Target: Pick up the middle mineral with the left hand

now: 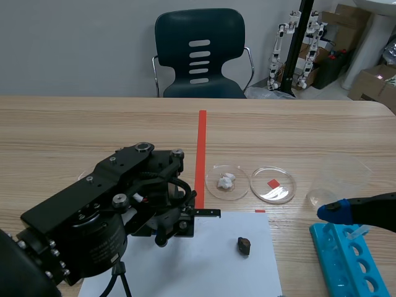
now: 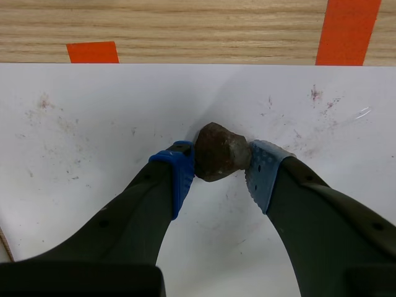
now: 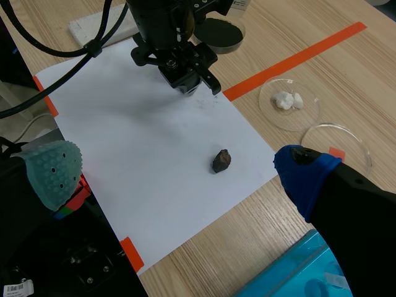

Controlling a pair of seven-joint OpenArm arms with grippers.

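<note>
Mineral (image 2: 218, 152) between fingers (image 2: 181, 168) of left hand (image 2: 218, 166)

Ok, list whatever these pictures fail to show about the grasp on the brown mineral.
Scene view: the black left arm hides the rough brown mineral held by the left gripper.
Right wrist view: that gripper's own body hides it.
Left wrist view: whether it rests on or clears the white paper sheet cannot be told.

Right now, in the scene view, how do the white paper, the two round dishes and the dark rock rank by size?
1. white paper, largest, though partly hidden.
2. dish with white lumps and dish over the red mark: they look alike, so no ranking.
3. dark rock, smallest.
</note>
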